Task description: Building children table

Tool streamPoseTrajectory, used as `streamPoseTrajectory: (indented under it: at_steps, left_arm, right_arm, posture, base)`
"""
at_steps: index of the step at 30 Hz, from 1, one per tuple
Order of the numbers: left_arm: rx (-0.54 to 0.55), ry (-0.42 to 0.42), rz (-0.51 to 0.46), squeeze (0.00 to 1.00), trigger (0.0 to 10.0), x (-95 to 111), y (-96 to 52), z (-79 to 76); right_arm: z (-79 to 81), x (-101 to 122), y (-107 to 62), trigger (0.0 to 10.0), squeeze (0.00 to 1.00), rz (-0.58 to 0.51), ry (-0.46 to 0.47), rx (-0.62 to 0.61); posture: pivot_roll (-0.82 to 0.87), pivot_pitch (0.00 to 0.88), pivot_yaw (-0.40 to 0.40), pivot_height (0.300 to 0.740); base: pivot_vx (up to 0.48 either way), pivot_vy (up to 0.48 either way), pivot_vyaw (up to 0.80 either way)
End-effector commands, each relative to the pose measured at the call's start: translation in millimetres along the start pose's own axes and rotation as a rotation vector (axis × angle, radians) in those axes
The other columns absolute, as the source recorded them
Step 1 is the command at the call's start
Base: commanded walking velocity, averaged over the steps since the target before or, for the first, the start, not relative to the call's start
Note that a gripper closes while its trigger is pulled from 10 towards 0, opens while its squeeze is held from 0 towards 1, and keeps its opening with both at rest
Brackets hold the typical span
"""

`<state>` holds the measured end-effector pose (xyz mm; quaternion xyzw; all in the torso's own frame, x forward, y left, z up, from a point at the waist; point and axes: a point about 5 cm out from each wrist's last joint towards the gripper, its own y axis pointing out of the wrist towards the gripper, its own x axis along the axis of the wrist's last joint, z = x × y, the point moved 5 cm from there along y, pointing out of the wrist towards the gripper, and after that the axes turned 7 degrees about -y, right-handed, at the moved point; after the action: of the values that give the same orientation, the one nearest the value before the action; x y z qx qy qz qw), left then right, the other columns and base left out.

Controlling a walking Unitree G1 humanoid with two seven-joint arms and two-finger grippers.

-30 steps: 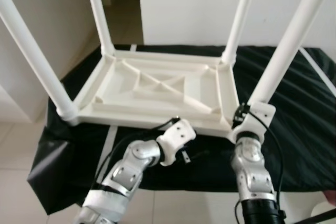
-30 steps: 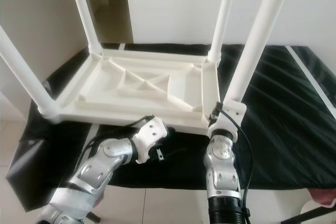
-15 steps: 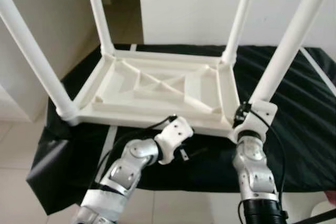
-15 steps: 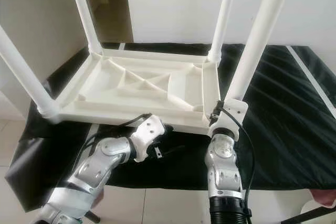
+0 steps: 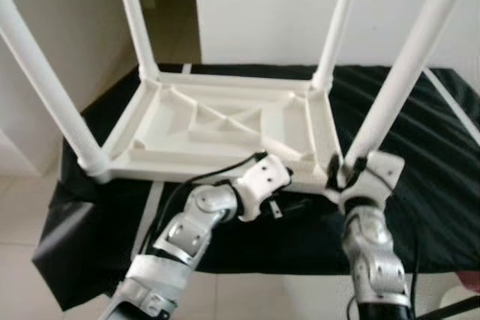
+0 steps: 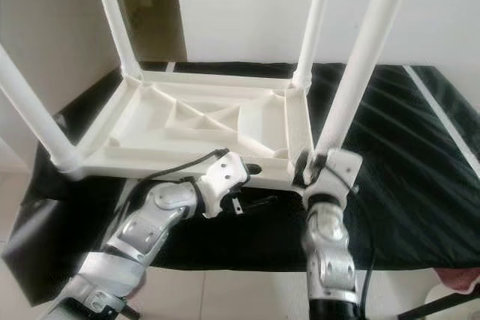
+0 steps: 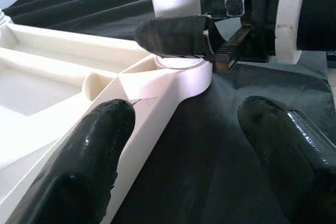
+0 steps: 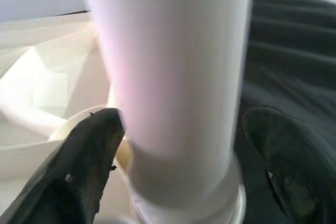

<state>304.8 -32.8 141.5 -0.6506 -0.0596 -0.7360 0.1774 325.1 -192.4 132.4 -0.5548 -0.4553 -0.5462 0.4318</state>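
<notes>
Upturned white plastic table [image 5: 225, 129] on a black creased cloth [image 5: 420, 185], ribbed underside up, four smooth round legs rising. Right gripper [image 8: 178, 166] spread wide around the near right leg [image 5: 405, 73] at its socket. Left gripper [image 7: 184, 145] open just beside that corner — rubbery black fingers [image 7: 84, 156] straddling the rim.

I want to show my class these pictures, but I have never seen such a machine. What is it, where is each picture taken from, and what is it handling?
It is a walking robot with two silver arms. Two pictures come from cameras in its head, looking down; two come from cameras on its wrists. A white children's table lies upside down on a black cloth, legs pointing up. The right tool has its black fingers on either side of the base of the near right leg; whether they press it is unclear. The left tool is open, at the table's near edge beside that corner.
</notes>
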Motion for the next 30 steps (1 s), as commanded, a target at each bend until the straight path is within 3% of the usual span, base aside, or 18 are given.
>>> streamPoseTrajectory:
  at_steps: [1,6,7,9,10,14,26,27,28,30]
  left_arm:
    - [-0.031,0.015,-0.023,0.0,10.0,3,-1.3,-5.1]
    - [-0.06,0.061,-0.055,0.0,10.0,6,-7.5,-12.6]
    - [-0.064,0.047,-0.053,0.0,10.0,5,-8.1,-13.3]
    - [-0.067,0.045,-0.054,0.0,10.0,6,-8.4,-13.9]
    - [-0.073,0.043,-0.051,0.0,10.0,5,-8.9,-15.2]
    - [-0.083,0.032,-0.037,0.0,10.0,3,-7.6,-16.4]
    - [-0.049,0.026,-0.011,0.0,10.0,2,-1.5,-12.2]
    - [-0.045,0.032,-0.011,0.0,10.0,2,-1.6,-13.2]
    - [-0.031,0.04,-0.009,0.0,10.0,2,-1.4,-12.2]
    - [-0.015,0.049,-0.007,0.0,10.0,2,-1.3,-10.9]
  right_arm:
    - [0.8,0,0.4,10.0,1.0,-0.009,-0.008,0.064]
    - [-2.9,-3,3.5,10.0,1.0,0.001,-0.04,0.14]
    - [-5.1,-2,5.2,10.0,0.85,0.0,-0.047,0.155]
    - [-5.9,-2,5.6,10.0,0.85,-0.002,-0.051,0.164]
    - [-5.4,0,6.9,10.0,0.0,-0.008,-0.06,0.204]
    - [-8.5,5,15.7,10.0,0.0,-0.034,-0.133,0.305]
    - [-0.7,6,32.2,10.0,0.0,-0.035,-0.221,0.467]
    - [-0.3,3,34.2,1.4,0.0,-0.028,-0.229,0.489]
    - [1.1,2,33.8,0.0,0.0,-0.029,-0.229,0.505]
    - [2.8,2,33.1,0.0,0.0,-0.032,-0.227,0.523]
  posture:
    - [0.0,0.0,-0.021,0.74]
    - [0.0,0.0,-0.025,0.74]
    - [0.01,0.0,-0.029,0.74]
    - [0.01,0.0,-0.029,0.74]
    - [0.01,0.0,-0.03,0.74]
    - [0.01,0.0,-0.03,0.74]
    - [0.02,0.0,-0.034,0.74]
    - [0.03,0.0,-0.036,0.74]
    - [0.03,0.0,-0.036,0.74]
    - [0.03,0.0,-0.036,0.74]
  base:
    - [0.0,0.0,0.0]
    - [0.0,0.0,0.0]
    - [0.0,0.0,0.0]
    - [0.0,0.0,0.0]
    - [0.0,0.0,0.0]
    - [0.0,0.0,0.0]
    - [0.0,0.0,0.0]
    - [0.0,0.0,0.0]
    - [0.0,0.0,0.0]
    - [0.0,0.0,0.0]
